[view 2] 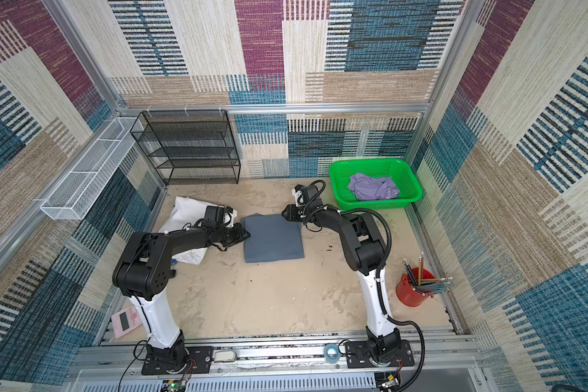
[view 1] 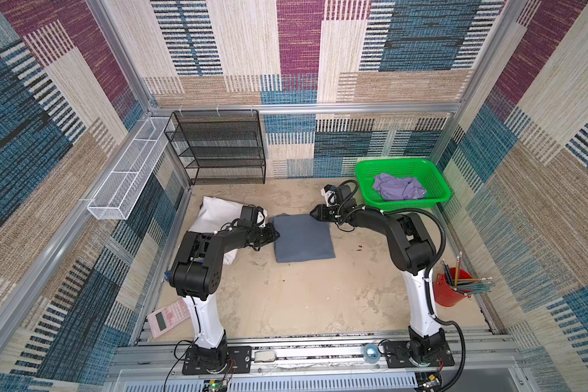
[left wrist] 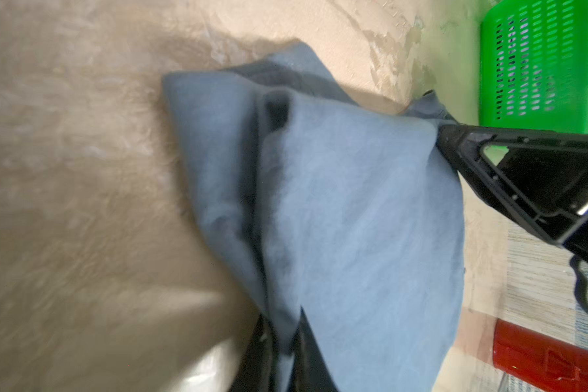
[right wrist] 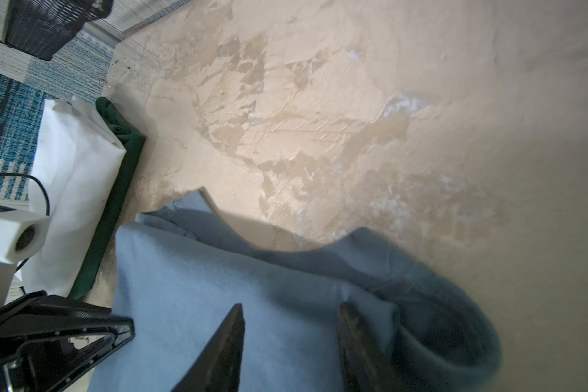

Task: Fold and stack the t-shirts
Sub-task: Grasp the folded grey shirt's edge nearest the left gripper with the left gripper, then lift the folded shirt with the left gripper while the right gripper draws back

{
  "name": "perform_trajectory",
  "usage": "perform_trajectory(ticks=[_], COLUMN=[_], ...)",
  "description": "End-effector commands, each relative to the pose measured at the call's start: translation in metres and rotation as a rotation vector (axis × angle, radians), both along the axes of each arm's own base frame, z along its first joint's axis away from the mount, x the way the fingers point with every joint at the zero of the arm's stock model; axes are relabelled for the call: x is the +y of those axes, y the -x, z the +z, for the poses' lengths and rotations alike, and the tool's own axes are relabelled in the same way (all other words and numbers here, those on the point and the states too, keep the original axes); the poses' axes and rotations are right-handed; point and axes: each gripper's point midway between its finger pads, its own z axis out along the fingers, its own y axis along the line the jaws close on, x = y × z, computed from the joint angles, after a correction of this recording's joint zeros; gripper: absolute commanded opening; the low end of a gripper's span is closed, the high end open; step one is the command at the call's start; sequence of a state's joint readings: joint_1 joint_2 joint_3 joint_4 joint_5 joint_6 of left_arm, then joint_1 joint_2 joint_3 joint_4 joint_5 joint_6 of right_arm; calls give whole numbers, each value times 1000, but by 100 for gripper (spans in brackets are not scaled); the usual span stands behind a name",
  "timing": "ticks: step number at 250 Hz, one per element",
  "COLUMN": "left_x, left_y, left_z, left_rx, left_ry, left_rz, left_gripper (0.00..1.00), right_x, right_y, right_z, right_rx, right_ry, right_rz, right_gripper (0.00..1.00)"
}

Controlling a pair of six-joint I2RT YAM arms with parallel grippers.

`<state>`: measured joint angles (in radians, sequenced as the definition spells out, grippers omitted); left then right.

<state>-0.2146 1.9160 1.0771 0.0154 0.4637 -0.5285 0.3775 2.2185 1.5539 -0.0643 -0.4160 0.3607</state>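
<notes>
One folded blue-grey t-shirt [view 1: 302,239], left hand [view 1: 275,235] pinching its edge

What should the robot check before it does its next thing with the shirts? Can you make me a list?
1. Is the blue-grey t-shirt folded into a flat square? Ok.
2. Is the right gripper open? Ok, its fingers are apart over the cloth.
3. Is the left gripper free of the shirt? Not ok, it is shut on the shirt's edge.
4. Is the lavender t-shirt folded? Not ok, it lies crumpled in the green basket.
5. Are the shirts stacked? Not ok, only the white and dark green ones are.
</notes>
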Motion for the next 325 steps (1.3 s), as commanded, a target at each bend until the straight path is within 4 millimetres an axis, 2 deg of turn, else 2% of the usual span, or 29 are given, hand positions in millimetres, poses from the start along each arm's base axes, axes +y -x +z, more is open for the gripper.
perform_trajectory(ticks=[1,17,61,100,163,204,252,325], left_x=[-3,-1,2,8,21,27,37,65], left_y=[-1,-3,-5,-9,-21,-34,-57,-92], left_z=[14,20,41,61,85,105,137,160], left_rx=[19,22,25,36,48,21,-45,-62], left_ry=[27,22,4,-54,-165,-208,-259,-311], left_rz=[13,25,40,52,69,91,144,209], left_gripper=[0,0,0,0,0,0,0,0], right_x=[1,0,-7,-6,4,19,28,25], right_y=[-2,4,37,79,139,163,173,176], right_z=[35,54,96,119,127,130,131,126], right_rx=[-103,-147,-247,-278,-242,-235,-228,-216], right_ry=[-30,-50,-111,-181,-244,-239,-263,-240], right_rz=[16,22,50,106,193,249,273,273], right_gripper=[73,100,99,99,99,99,99,99])
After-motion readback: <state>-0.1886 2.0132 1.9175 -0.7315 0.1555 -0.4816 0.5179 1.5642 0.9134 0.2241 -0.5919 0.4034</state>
